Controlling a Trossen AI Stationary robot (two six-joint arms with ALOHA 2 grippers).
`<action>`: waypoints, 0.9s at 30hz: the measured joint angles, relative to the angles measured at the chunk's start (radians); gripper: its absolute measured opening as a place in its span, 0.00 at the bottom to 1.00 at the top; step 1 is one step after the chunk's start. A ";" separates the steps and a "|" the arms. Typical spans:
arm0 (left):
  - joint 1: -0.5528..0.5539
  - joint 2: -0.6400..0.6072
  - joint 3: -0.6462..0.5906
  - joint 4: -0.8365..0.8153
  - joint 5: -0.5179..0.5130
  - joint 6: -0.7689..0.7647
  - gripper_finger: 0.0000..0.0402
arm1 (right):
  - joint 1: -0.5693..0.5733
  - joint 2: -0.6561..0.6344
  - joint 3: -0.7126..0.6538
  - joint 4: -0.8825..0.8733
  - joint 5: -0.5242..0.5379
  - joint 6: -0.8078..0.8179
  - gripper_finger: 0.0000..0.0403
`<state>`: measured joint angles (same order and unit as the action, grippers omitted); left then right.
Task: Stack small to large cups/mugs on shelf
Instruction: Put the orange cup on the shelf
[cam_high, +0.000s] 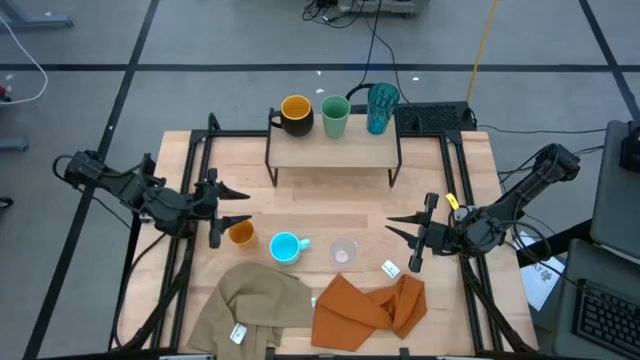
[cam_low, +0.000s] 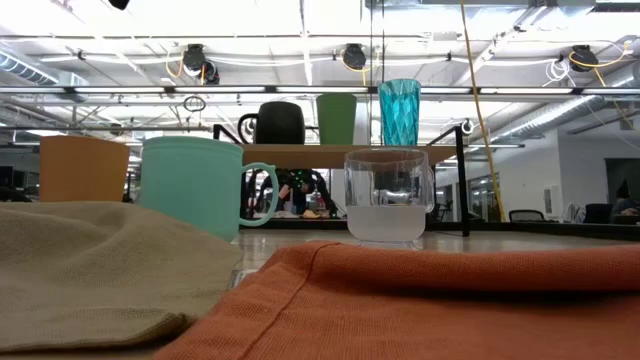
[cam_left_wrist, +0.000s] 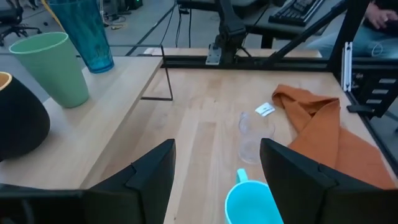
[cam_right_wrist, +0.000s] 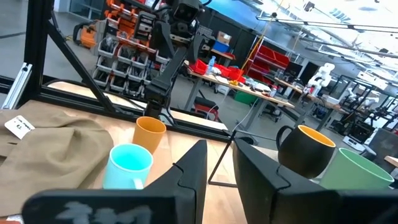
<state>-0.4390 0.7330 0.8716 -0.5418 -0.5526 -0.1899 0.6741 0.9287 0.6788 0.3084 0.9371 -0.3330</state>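
Observation:
The shelf (cam_high: 333, 150) stands at the table's far middle. On it, left to right, are the black mug (cam_high: 296, 115), the green cup (cam_high: 335, 117) and the teal tumbler (cam_high: 382, 108). On the table in front, in a row, stand the small orange cup (cam_high: 240, 233), the light blue mug (cam_high: 287, 247) and the clear cup (cam_high: 343, 252). My left gripper (cam_high: 243, 206) is open, level, just on the far side of the orange cup. My right gripper (cam_high: 390, 227) is nearly closed, level, right of the clear cup. Both point toward the table's middle.
A tan cloth (cam_high: 255, 300) and an orange cloth (cam_high: 370, 310) lie bunched at the near edge, in front of the cups. A small white tag (cam_high: 390, 268) lies near the clear cup. Black frame rails (cam_high: 205, 150) run along both sides of the table.

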 joint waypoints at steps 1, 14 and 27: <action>0.000 0.000 0.000 0.007 0.000 0.001 0.58 | 0.000 0.000 0.000 0.000 0.000 0.004 0.17; 0.000 0.000 0.000 0.040 -0.025 0.127 0.58 | 0.000 0.000 0.000 0.001 0.000 -0.035 0.17; 0.000 0.000 0.000 0.159 -0.034 0.149 0.58 | 0.000 0.000 0.000 0.001 0.000 0.111 0.17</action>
<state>-0.4389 0.7326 0.8719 -0.3833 -0.5868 -0.0409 0.6739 0.9283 0.6785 0.3092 0.9371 -0.2225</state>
